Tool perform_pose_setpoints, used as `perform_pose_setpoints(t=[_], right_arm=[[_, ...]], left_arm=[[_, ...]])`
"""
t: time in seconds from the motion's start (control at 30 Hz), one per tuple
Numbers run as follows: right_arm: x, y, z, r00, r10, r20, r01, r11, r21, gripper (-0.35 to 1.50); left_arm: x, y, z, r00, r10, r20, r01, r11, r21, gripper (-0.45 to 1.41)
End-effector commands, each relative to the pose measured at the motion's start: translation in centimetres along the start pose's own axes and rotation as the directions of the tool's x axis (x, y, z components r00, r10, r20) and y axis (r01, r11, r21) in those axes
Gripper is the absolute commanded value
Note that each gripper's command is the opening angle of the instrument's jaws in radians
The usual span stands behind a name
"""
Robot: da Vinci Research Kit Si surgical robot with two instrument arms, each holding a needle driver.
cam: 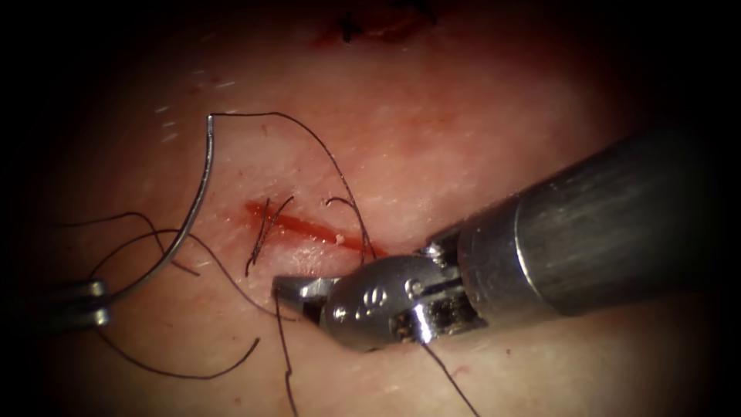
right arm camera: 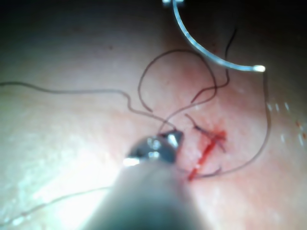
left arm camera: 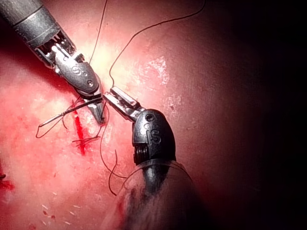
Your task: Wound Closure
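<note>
Tissue, pale pink pork belly, is seen under both tools. The right arm's grey steel needle driver is laid just below the cut, its jaws closed on the thin dark thread.

The short red slanting cut is crossed near its left end by dark thread with loose ends standing up. This is judged to be one stitch already placed. The remaining length is still red and crossed by thread only near its right end, so most of the closure is judged to be left.

The curved steel needle is held clear of the tissue, left of the cut, with the thread trailing from its upper end. Its lower end is gripped in the closed jaws of the left arm's tool.

Most of the left tool is lost in the dark margin. The needle's gripped end is hidden, and the thread's path under the right tool cannot be followed. Whether a knot has been tied cannot be made out.
</note>
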Motion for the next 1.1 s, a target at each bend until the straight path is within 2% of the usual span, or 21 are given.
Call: perform_pose_setpoints(t=[0.03, 0.27, 0.43, 0.8, 1.1], right_arm=[[0.05, -0.16, -0.03, 1.000, 0.013, -0.003, -0.012, 1.000, 0.012, -0.35], [0.25, -0.29, -0.65, 0.999, 0.022, -0.030, -0.023, 1.000, -0.020, -0.35], [0.38, -0.52, -1.09, 0.999, 0.023, -0.048, -0.026, 0.999, -0.048, -0.35], [0.54, -0.80, -1.27, 0.998, 0.020, -0.054, -0.023, 0.999, -0.043, -0.35], [0.54, -1.07, -1.65, 0.999, 0.016, -0.051, -0.018, 0.999, -0.040, -0.35]], left_arm=[[-0.01, 0.16, 0.09, 1.000, -0.008, -0.002, 0.008, 1.000, 0.002, -0.45], [-0.01, 0.15, 0.07, 1.000, -0.008, -0.003, 0.008, 1.000, 0.000, -0.45], [-0.01, 0.15, 0.08, 1.000, -0.008, -0.003, 0.008, 1.000, 0.000, -0.45], [-0.01, 0.15, 0.07, 1.000, -0.007, -0.001, 0.007, 1.000, 0.002, -0.45], [-0.02, 0.14, 0.08, 1.000, -0.007, -0.002, 0.007, 1.000, 0.002, -0.45]])
